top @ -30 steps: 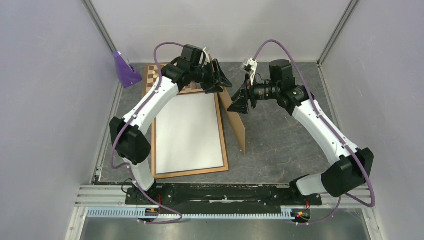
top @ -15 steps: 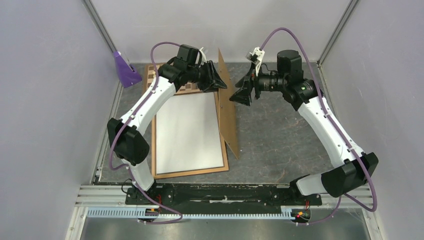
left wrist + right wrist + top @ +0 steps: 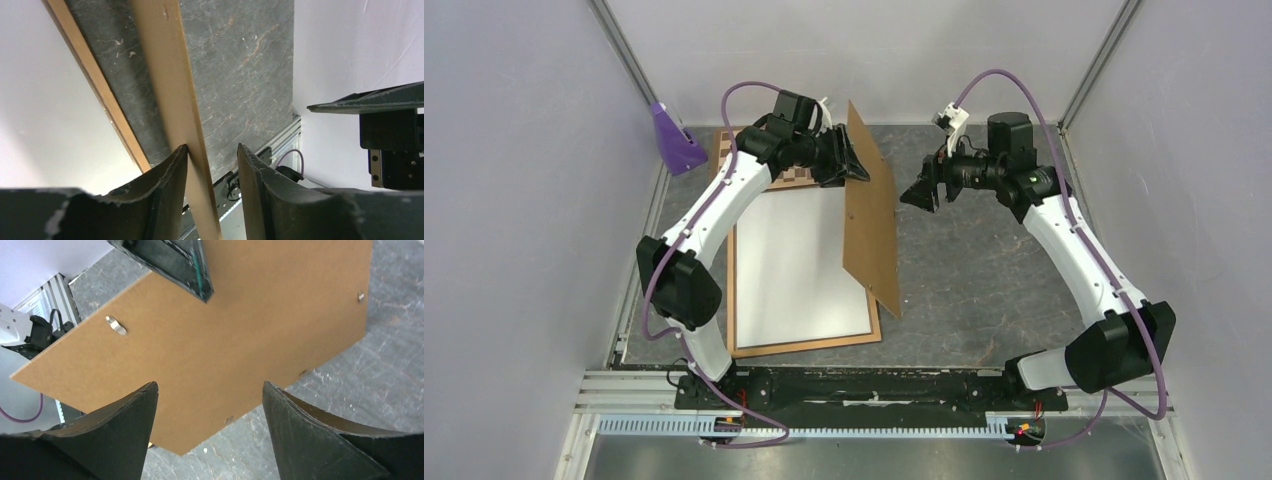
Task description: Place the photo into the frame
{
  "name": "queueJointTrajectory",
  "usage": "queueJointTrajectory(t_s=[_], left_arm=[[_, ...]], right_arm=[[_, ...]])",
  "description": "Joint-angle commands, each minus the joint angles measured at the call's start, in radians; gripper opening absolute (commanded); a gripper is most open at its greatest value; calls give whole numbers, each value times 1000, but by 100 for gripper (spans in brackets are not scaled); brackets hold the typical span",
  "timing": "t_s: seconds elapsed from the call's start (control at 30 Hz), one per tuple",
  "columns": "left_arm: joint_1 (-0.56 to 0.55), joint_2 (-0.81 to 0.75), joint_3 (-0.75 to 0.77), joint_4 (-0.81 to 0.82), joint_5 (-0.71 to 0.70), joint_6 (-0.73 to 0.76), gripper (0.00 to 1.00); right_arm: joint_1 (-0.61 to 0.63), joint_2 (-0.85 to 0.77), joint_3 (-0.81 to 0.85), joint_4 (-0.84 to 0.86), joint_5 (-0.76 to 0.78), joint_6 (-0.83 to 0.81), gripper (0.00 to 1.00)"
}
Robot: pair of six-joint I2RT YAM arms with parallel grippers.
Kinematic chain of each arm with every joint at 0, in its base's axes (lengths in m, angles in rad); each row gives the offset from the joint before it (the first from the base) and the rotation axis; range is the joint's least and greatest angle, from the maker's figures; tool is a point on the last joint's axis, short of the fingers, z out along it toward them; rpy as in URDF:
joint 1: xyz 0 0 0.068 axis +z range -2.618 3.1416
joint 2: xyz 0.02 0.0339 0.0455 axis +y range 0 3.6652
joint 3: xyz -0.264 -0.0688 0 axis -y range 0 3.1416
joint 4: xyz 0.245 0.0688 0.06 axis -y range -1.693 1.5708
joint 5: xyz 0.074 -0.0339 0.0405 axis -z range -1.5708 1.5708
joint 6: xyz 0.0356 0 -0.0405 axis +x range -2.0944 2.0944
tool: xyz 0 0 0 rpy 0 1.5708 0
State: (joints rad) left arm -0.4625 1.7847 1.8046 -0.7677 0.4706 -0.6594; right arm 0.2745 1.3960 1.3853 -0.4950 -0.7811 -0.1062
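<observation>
Two grippers flank the brown backing board (image 3: 871, 215), which is raised on edge with its long axis near-to-far like the frame's (image 3: 804, 345). My left gripper (image 3: 212, 149) straddles its left long edge with narrow jaws, one finger (image 3: 170, 175) against it and a gap at the other, while my right gripper (image 3: 209, 386) hangs wide and empty just right of it. The photo (image 3: 802, 265) lies white back up inside the frame on the table (image 3: 984, 270), left of the board and nearer my left arm, so I judge the board must tip leftward.
</observation>
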Motion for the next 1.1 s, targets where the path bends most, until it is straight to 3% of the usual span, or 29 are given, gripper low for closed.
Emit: queueJointTrajectory(t_s=[0.0,0.17,0.47,1.07], left_arm=[[7,-19,27,-20,-23,75,50],[7,-16,-12,-25,-36,81,53],[8,23,-31,-21,-49,86,50],[38,52,-100,62,35,41,12]], right_arm=[[-24,-13,-46,37,17,-19,79],[-39,-3,-101,52,16,-27,79],[-66,8,-148,72,-1,-30,79],[-154,-43,-285,133,-39,-37,78]])
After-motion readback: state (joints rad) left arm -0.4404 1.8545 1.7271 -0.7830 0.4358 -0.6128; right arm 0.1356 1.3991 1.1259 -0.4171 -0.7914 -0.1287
